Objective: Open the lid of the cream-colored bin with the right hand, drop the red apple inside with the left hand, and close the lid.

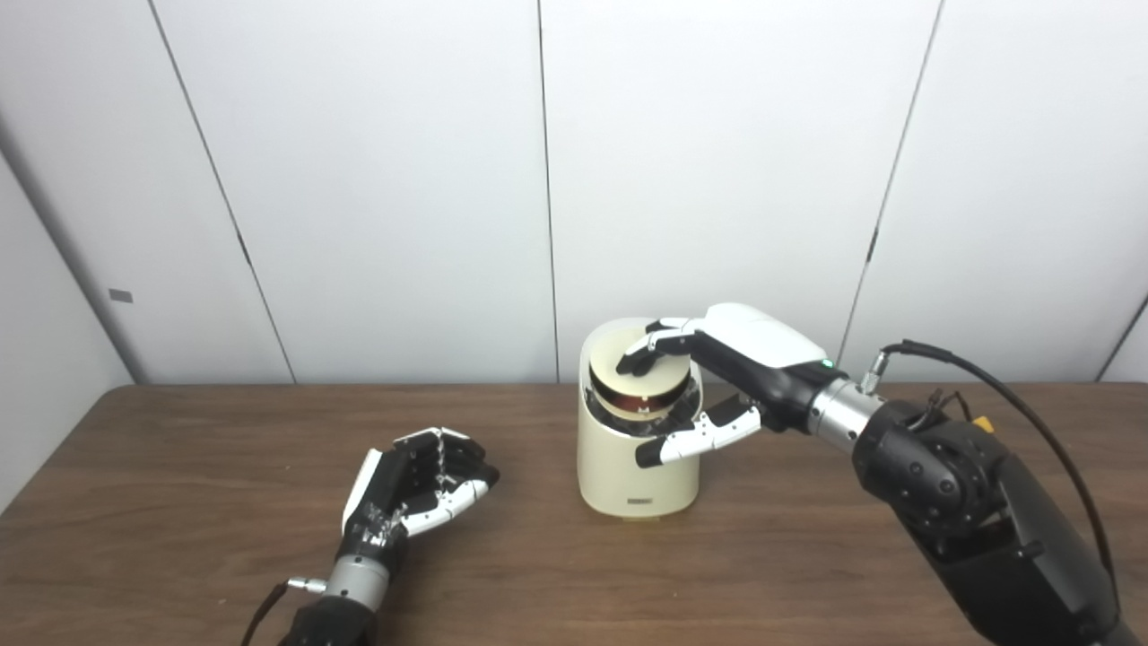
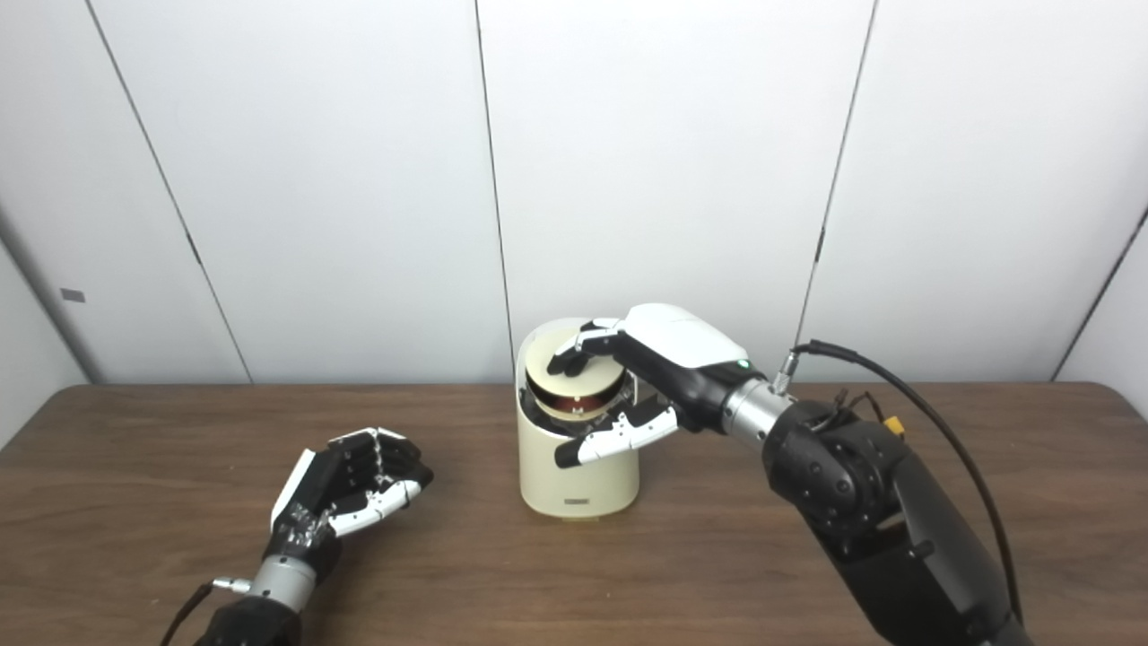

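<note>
Nearest, the left hand [image 1: 417, 489] rests on the table [image 1: 179, 502], fingers curled around nothing visible. Beyond, the right hand [image 2: 659, 377] spreads over the cream bin [image 2: 578, 480], fingertips on its tilted lid [image 2: 574, 377]. Neither view shows the apple.

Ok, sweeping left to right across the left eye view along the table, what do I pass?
Left robot hand → cream-colored bin → right robot hand, reaching over the bin's lid.
</note>
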Action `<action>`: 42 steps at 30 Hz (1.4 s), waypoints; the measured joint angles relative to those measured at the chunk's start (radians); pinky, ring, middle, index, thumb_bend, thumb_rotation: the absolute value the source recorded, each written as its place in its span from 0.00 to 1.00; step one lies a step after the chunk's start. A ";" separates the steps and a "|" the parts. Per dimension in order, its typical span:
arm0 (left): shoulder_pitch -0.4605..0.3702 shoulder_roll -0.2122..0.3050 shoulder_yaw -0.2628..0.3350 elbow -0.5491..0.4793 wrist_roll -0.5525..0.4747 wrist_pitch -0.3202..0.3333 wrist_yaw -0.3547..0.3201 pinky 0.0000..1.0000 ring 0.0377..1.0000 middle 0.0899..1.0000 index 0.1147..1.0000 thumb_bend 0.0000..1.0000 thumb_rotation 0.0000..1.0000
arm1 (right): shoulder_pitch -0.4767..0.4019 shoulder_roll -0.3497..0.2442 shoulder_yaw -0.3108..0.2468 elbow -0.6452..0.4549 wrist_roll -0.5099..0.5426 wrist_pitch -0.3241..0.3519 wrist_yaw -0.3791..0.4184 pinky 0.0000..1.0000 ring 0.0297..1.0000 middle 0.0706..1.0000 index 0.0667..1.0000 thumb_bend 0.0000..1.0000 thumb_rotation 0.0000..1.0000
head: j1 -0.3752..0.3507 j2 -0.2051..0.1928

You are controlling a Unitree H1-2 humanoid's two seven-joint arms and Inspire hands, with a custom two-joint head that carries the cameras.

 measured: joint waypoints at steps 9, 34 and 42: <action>0.000 -0.003 0.004 -0.004 -0.004 0.012 0.000 0.35 0.49 0.45 0.43 0.52 0.00 | 0.004 0.000 -0.001 -0.014 0.002 0.001 0.030 0.93 0.92 0.72 0.71 0.68 0.63 | 0.003 0.008; 0.011 -0.002 0.006 -0.029 -0.003 0.044 0.005 0.34 0.48 0.45 0.43 0.52 0.00 | 0.003 -0.020 0.043 -0.002 -0.078 -0.043 0.052 0.95 0.92 0.73 0.75 0.69 0.65 | 0.008 0.032; 0.015 -0.003 0.007 -0.040 -0.004 0.048 0.005 0.35 0.49 0.45 0.43 0.52 0.00 | 0.000 -0.022 0.056 0.008 -0.078 -0.063 0.053 0.95 0.93 0.74 0.74 0.71 0.66 | 0.009 0.037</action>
